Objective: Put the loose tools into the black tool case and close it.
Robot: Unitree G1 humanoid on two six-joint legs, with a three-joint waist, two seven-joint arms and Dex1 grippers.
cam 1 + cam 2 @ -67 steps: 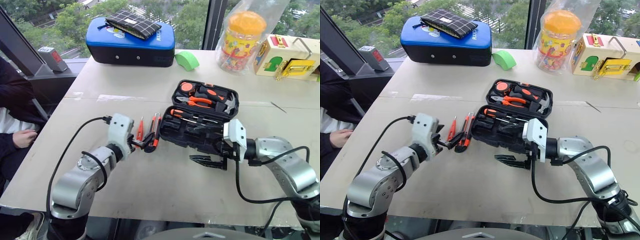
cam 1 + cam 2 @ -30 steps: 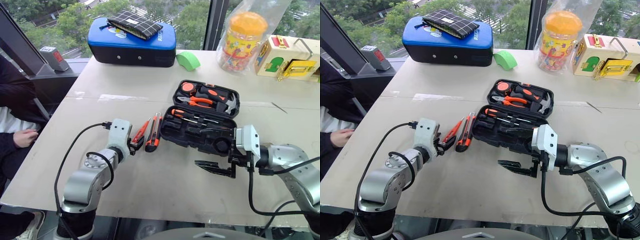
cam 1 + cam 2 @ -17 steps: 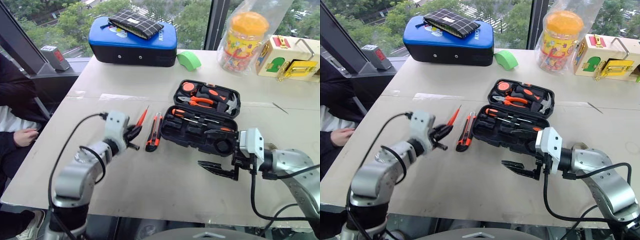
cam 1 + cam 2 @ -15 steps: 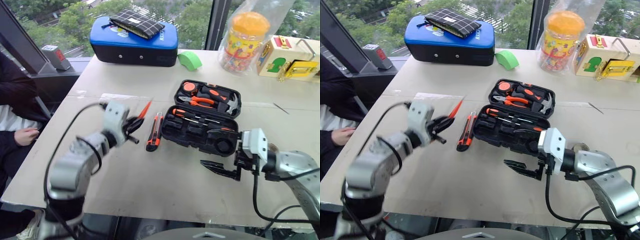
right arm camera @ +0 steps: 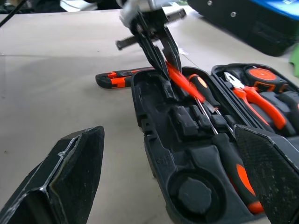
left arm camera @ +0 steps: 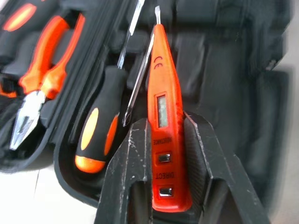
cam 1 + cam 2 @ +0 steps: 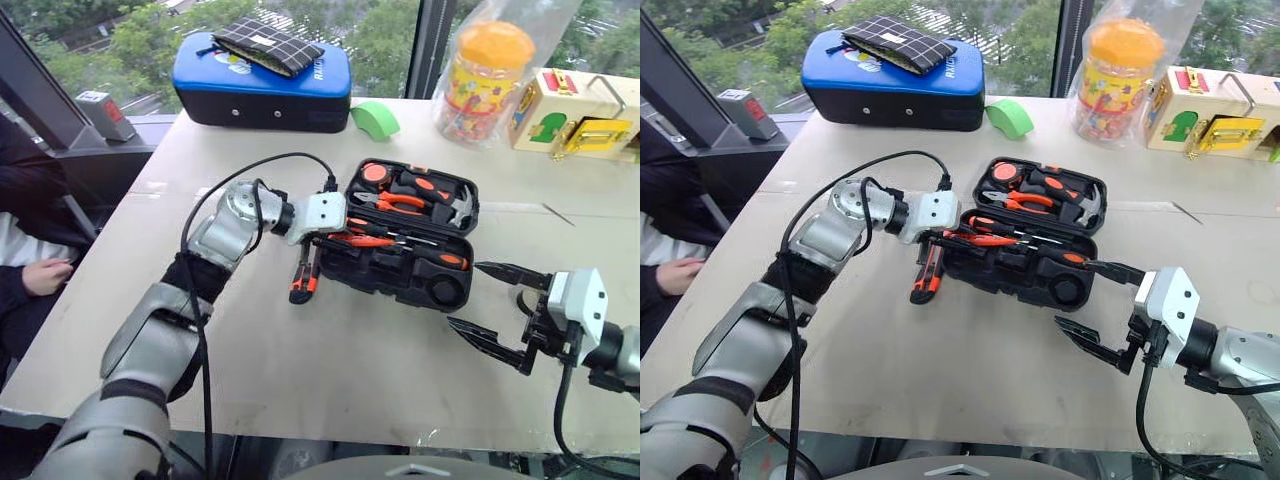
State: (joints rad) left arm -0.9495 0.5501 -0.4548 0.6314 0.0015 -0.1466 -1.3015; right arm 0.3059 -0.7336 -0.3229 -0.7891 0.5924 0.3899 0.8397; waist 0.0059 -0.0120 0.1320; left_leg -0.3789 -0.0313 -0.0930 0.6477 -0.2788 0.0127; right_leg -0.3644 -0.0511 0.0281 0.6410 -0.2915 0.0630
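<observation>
Left wrist view: left gripper (image 6: 170, 154), off the table now, is clamping slim orange tester screwdriver (image 6: 163, 116) over open black moulded tool case (image 7: 400, 285) (black-and-orange utility knife (image 7: 302, 280) staying put); right gripper (image 7: 500, 310) is gaping wide, drawn back.

Far end of the pale counter (image 7: 300, 400), a blue-topped soft case (image 7: 262, 85) sits by the window, and a dark checked pouch (image 7: 266, 44) lies on its lid. Just right of it, a green arch-shaped block. Further right, an orange-lidded jar (image 7: 483, 72) stands wrapped in clear plastic, with a wooden latch box (image 7: 577, 110) beside it. At the left edge, a person's hand (image 7: 46, 275) rests low.
</observation>
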